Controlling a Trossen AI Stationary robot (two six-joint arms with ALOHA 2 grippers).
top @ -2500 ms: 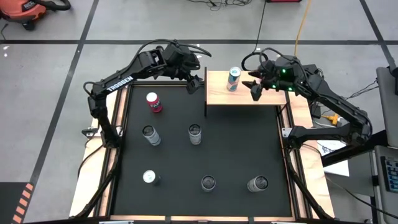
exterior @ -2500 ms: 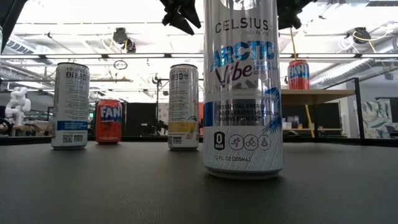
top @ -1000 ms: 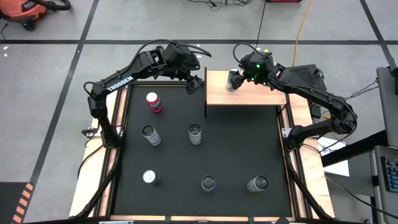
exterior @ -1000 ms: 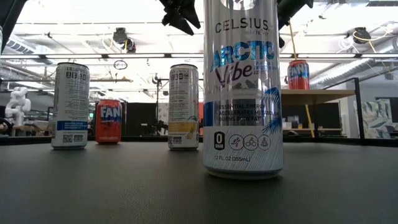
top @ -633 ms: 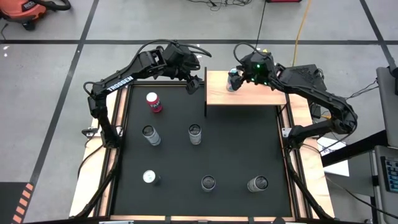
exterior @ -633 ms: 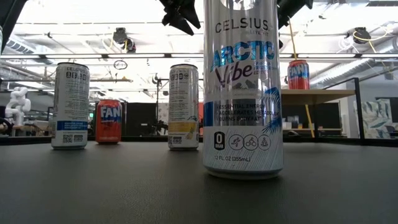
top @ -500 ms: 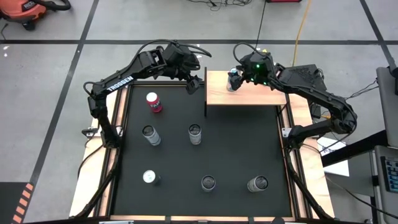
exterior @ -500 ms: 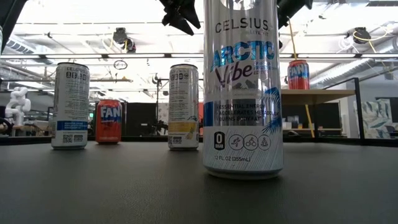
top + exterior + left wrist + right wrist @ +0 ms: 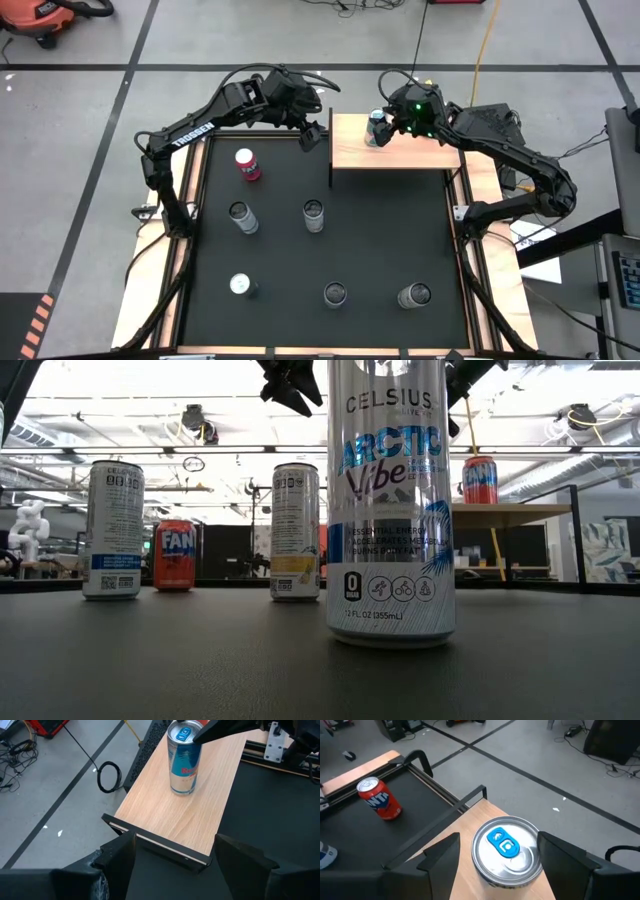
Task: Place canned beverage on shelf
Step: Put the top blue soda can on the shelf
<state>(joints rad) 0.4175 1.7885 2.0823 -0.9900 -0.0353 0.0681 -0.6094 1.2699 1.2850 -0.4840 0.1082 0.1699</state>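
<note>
A blue and silver beverage can stands upright on its base on the light wood shelf, near the shelf's left far corner. My right gripper is open at the can's top, one finger on either side of the rim. In the left wrist view the can's body shows free below the gripper. My left gripper hangs open just off the shelf's left end, with nothing between its fingers.
Several more cans stand on the black mat: a red one at the far left, two mid-table and three along the near side. A tall white can fills the low view's middle.
A couple of seconds back my right gripper stood open over the shelf to the right of the can. It has gone toward the table's left and far edges, up to the can's top. Over the last second both grippers and the can have kept still.
</note>
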